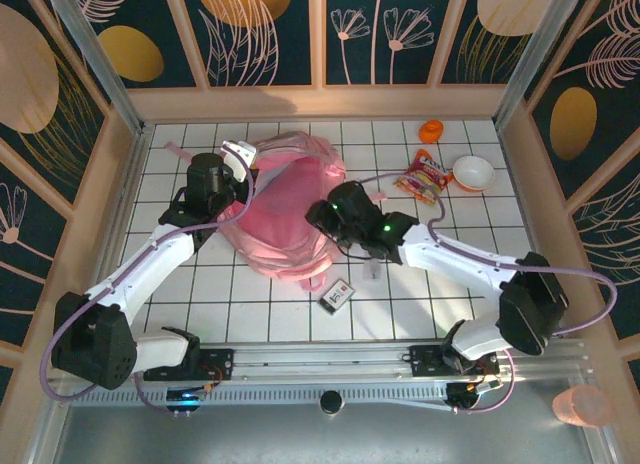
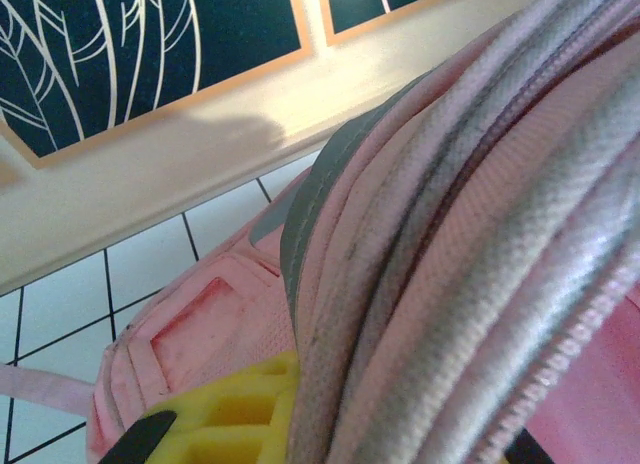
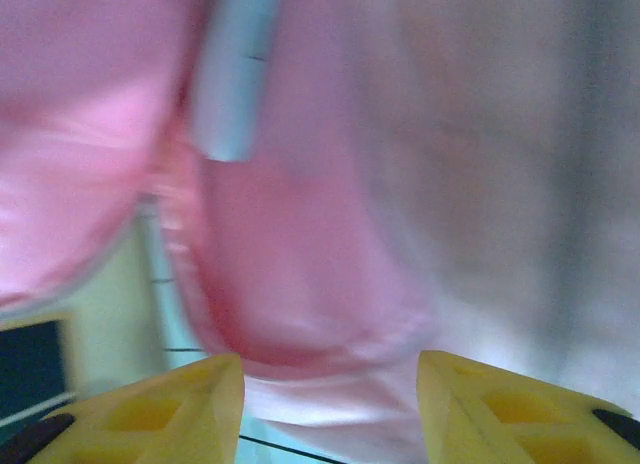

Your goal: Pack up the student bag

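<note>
The student bag (image 1: 285, 209), a large soft pink backpack, lies in the middle of the tiled table. My left gripper (image 1: 236, 172) is at its upper left edge, shut on a fold of the bag's zip edge (image 2: 400, 284); one yellow finger (image 2: 235, 414) shows beside the bunched fabric. My right gripper (image 1: 325, 216) hovers at the bag's right side. Its yellow fingers (image 3: 170, 414) stand apart with nothing gripped and blurred pink fabric (image 3: 300, 264) just beyond them. A pale blue-grey stick-shaped thing (image 3: 232, 74) lies against the fabric, too blurred to name.
A small dark card-like packet (image 1: 338, 295) lies on the tiles just in front of the bag. At the back right are an orange cap-like piece (image 1: 431, 131), a red snack packet (image 1: 425, 176) and a white bowl (image 1: 473, 172). Wooden walls (image 1: 320, 102) fence the table.
</note>
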